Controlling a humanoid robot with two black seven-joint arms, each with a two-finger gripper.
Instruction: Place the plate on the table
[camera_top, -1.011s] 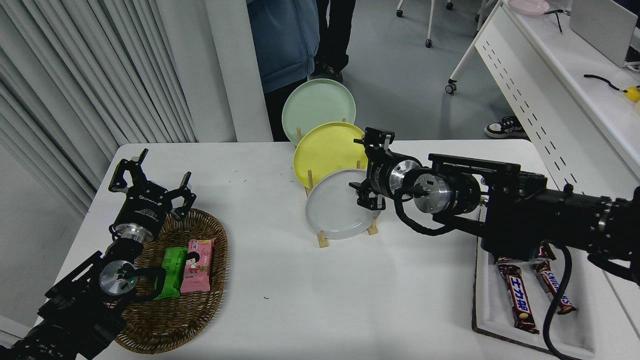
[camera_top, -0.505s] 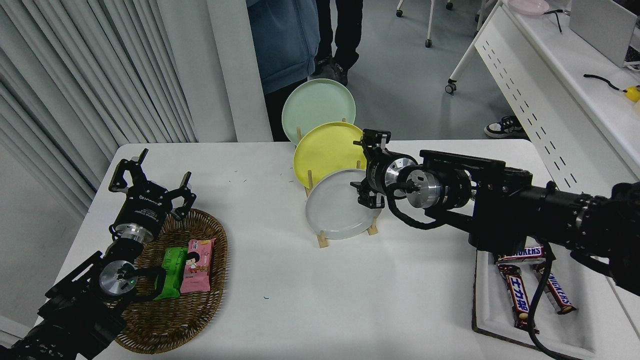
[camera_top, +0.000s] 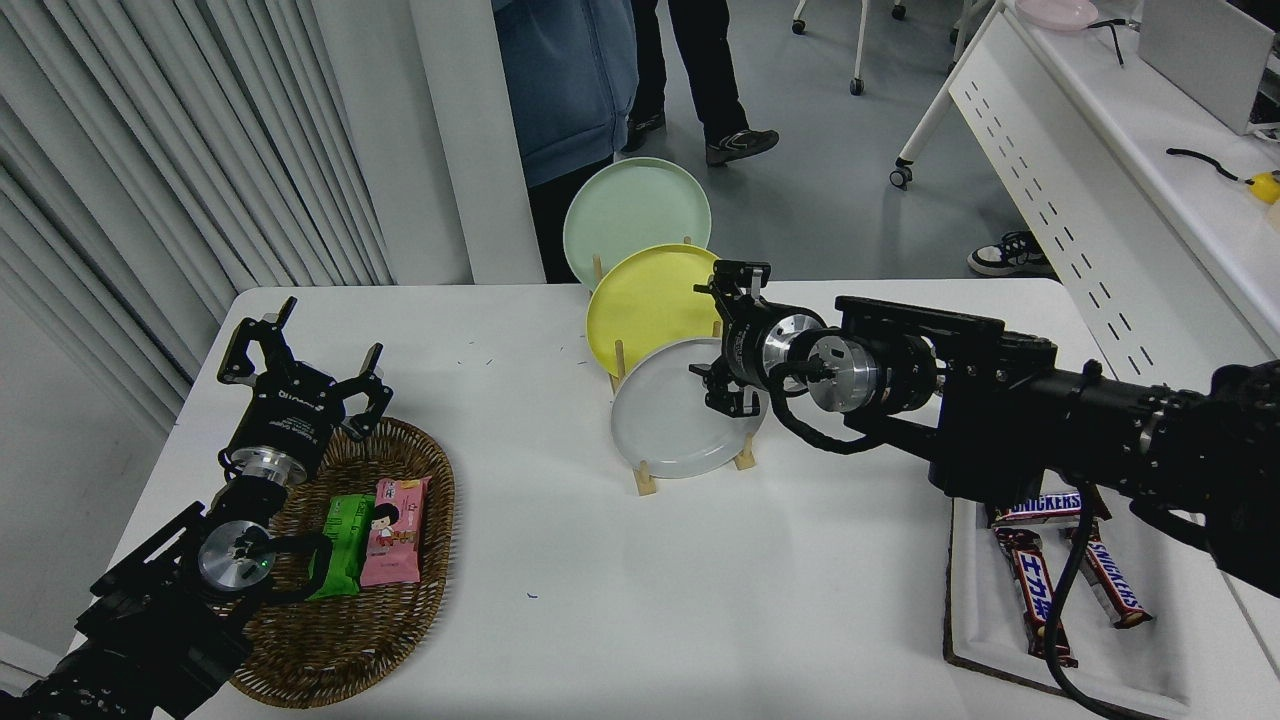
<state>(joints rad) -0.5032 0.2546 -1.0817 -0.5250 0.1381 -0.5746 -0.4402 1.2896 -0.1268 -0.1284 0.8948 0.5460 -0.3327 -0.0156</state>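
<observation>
Basically: white counter (camera_top: 620, 590) carries everything. Right gripper (camera_top: 722, 345) reaches in from the right edge, fingers (camera_top: 735, 275) spread wide around the right rim of the grey plate (camera_top: 670, 425), one above near the yellow plate (camera_top: 645, 305), one low against the grey rim; nothing held yet, as far as I can judge. Grey plate stands on edge in the front slot of the wooden rack (camera_top: 645, 480), yellow behind it, mint plate (camera_top: 630, 205) at the back. Left gripper (camera_top: 300, 375) parked lower left over the basket, fingers wide, empty. Risks: upper finger sits close to the yellow plate, so closing or lifting could knock it or drag the rack; a rim pinch on a smooth plate could slip, and the plate could swing on the way out. Containers: wicker basket (camera_top: 390, 620) holds a green snack pack (camera_top: 342, 540) and a pink one (camera_top: 395, 530); white tray (camera_top: 975, 620) lower right holds chocolate bars (camera_top: 1035, 590).
</observation>
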